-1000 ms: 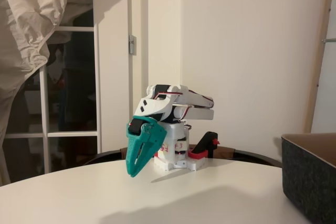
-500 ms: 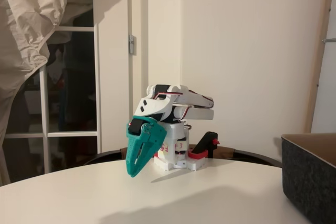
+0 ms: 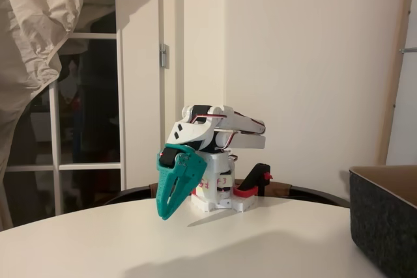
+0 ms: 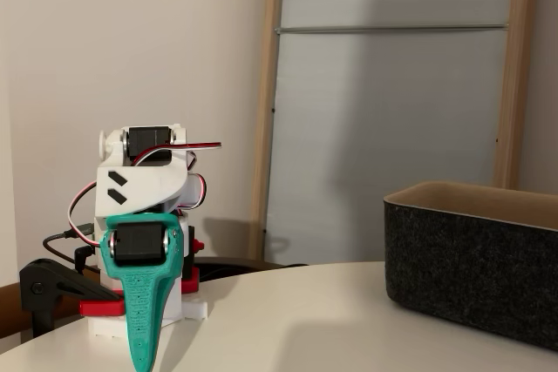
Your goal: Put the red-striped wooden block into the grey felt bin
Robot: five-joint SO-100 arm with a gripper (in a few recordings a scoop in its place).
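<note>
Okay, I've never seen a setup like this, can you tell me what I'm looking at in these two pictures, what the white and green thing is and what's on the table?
The white machine is a small robot arm, folded down on itself and fixed by a red-and-black plastic clamp to the back edge of a round white table. Its teal two-finger gripper points down toward the tabletop. The fingers look closed together, and nothing is held between them.

Both pictures come from cameras standing still near table height. One looks at the arm from the side, with a door and a crumpled sheet behind it. The other faces the gripper more head-on.

The large dark charcoal-grey felt bin with a tan inner face stands on the table, apart from the arm; in a fixed view it shows at the right edge.
</note>
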